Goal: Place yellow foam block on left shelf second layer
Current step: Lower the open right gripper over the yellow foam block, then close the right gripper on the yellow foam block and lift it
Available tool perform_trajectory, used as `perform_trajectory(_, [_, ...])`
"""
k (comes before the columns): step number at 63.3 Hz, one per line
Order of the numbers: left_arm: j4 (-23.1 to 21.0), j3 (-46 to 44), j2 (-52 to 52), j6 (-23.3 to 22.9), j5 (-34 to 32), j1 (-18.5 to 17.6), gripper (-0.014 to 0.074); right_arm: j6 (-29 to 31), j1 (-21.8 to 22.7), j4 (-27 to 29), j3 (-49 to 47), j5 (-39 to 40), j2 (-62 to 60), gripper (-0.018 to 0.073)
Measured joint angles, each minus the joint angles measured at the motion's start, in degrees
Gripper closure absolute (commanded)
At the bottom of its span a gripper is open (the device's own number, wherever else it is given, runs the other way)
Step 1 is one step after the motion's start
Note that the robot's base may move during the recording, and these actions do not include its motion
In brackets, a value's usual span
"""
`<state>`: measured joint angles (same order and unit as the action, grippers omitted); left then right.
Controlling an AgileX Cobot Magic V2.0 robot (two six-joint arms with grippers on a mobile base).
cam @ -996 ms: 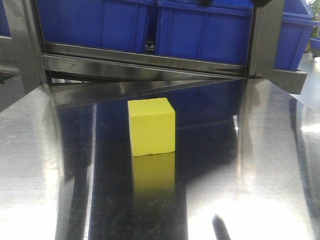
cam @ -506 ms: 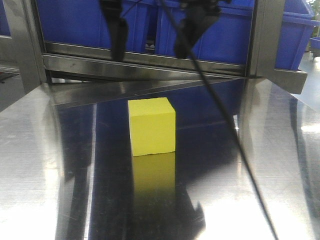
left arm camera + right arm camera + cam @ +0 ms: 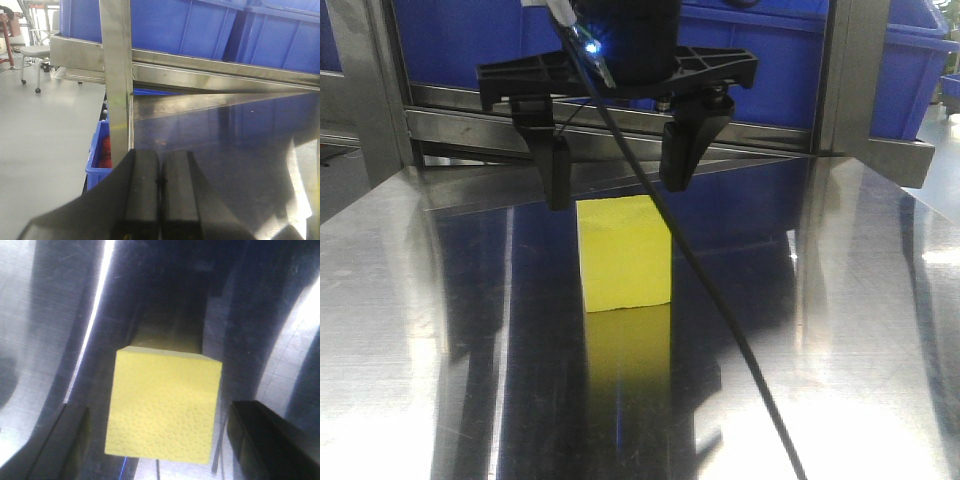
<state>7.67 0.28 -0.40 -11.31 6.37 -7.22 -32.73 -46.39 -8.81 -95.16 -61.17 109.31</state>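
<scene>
Block job is just starting: my right gripper [image 3: 617, 188] hangs open over the yellow foam block [image 3: 623, 252] on the table [image 3: 420, 330], holding nothing; grabbing and shelving are left

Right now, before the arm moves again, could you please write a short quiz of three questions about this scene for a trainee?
1. True or false: the bright yellow matte foam cube is lifted off the shiny steel table.
2. Choose one. The right gripper is: A) shut on the cube; B) open, with one finger on each side of the cube, not touching it; C) out of every view.
3. Fill the blank: in the left wrist view, the left gripper is ____, with its fingers pressed together and nothing between them.

Key: 1 false, the cube stands on the table; 2 B; 3 shut.
</scene>
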Motion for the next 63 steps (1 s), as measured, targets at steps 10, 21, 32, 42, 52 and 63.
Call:
perform_trajectory(10, [0.00,0.00,0.00,0.00,0.00,0.00,0.0460,0.00,0.64,-0.15,-0.04,0.49,1.70,-0.0065])
perform_trajectory(21, [0.00,0.00,0.00,0.00,0.00,0.00,0.0460,0.00,0.76,-0.15,-0.13,1.73,3.59,-0.0065])
perform_trajectory(32, [0.00,0.00,0.00,0.00,0.00,0.00,0.0460,0.00,0.76,-0.04,-0.13,3.42,4.77,-0.0064])
perform_trajectory(42, [0.00,0.00,0.00,0.00,0.00,0.00,0.0460,-0.11,0.76,0.06,-0.13,3.54,5.87,-0.0055])
perform_trajectory(52, [0.00,0.00,0.00,0.00,0.00,0.00,0.0460,-0.11,0.76,0.06,-0.13,3.34,6.86,0.0097])
perform_trajectory(63, [0.00,0.00,0.00,0.00,0.00,0.00,0.0460,-0.01,1.21,0.19,-0.27,3.20,6.91,0.0232])
